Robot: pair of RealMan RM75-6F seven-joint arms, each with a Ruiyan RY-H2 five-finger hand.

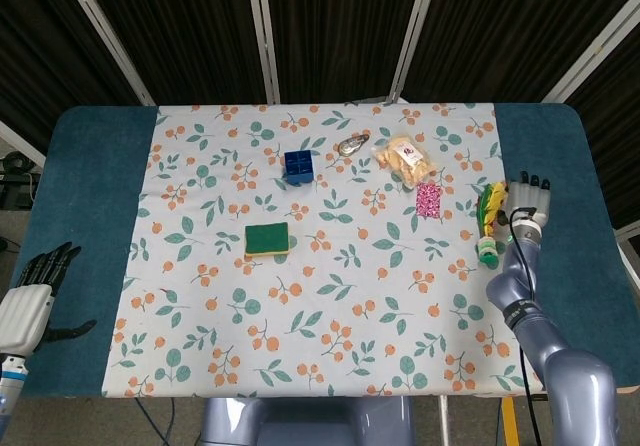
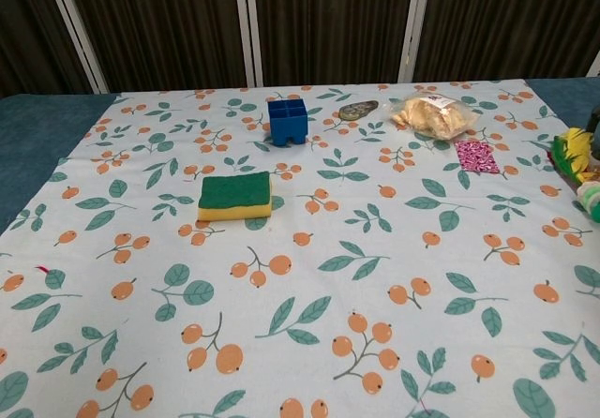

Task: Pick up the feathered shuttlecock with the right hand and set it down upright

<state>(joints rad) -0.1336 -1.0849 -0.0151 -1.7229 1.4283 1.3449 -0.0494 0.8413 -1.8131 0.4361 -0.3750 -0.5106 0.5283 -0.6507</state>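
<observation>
The feathered shuttlecock (image 1: 487, 220) lies on its side at the right edge of the patterned cloth, yellow-green feathers toward the back and green, pale-banded base toward the front. In the chest view the shuttlecock (image 2: 579, 169) is cut off by the right frame edge. My right hand (image 1: 528, 198) hovers just right of the feathers, fingers spread and pointing away, holding nothing. My left hand (image 1: 35, 291) hangs open off the table's front left corner, far from everything.
On the cloth are a green and yellow sponge (image 1: 267, 237), a blue block (image 1: 297, 166), a metal clip (image 1: 351, 146), a bag of snacks (image 1: 403, 159) and a pink packet (image 1: 429, 200). The teal table (image 1: 95, 206) shows on both sides.
</observation>
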